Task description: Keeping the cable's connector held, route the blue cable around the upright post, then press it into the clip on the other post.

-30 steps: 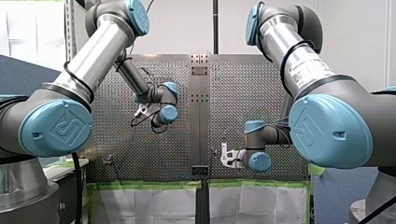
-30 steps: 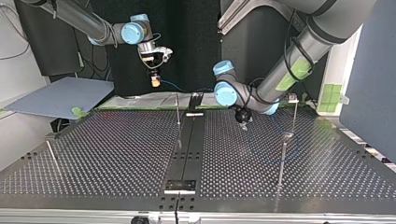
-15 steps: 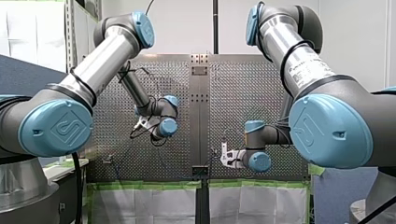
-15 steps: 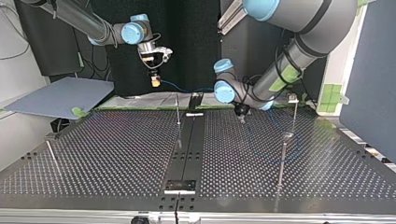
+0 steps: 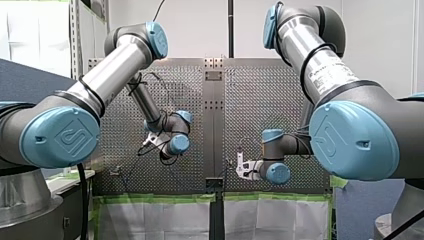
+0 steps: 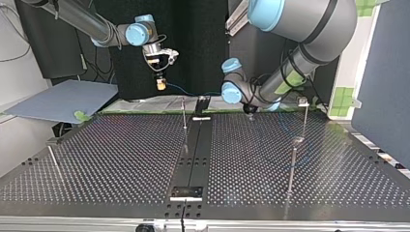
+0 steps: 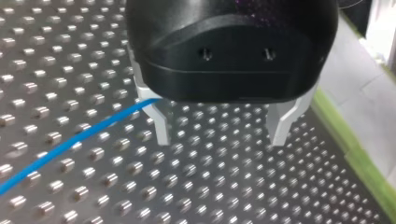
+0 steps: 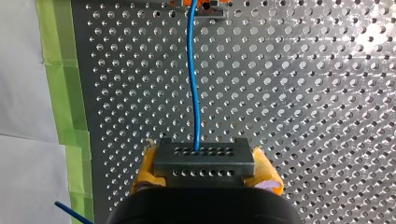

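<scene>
Blue cable [image 8: 193, 93]: plugged into the connector, running straight ahead over the holes to a small orange piece [image 8: 204, 3].
Connector [image 8: 204, 161]: black block with rows of little holes, squeezed from both sides.
Right gripper [image 8: 204, 164]: clamped on the connector, with yellow pads [image 8: 267, 172] pressed on its two ends. Up high past the table's far edge in the top view.
Left gripper [image 7: 219, 128]: metal fingers [image 7: 161, 123] wide apart, holding nothing. Down low over the table, with the blue cable passing just beside one finger.
Table [image 6: 121, 159]: shiny metal full of holes, with a wide bare stretch ahead of the left gripper.
Green tape [image 8: 65, 93]: along the table's edge. Just beside the right gripper, and near one side of the left gripper.
Thin post [image 6: 184, 113]: upright by the dark middle strip [image 6: 193, 159], between the two grippers in the top view.
Tall post [image 6: 306, 118]: at the top view's right, near the far edge, well apart from the left gripper.
Near post [image 6: 292, 166]: closer to the camera than the tall post, with open holes all round it.
Clip: too small to tell.
</scene>
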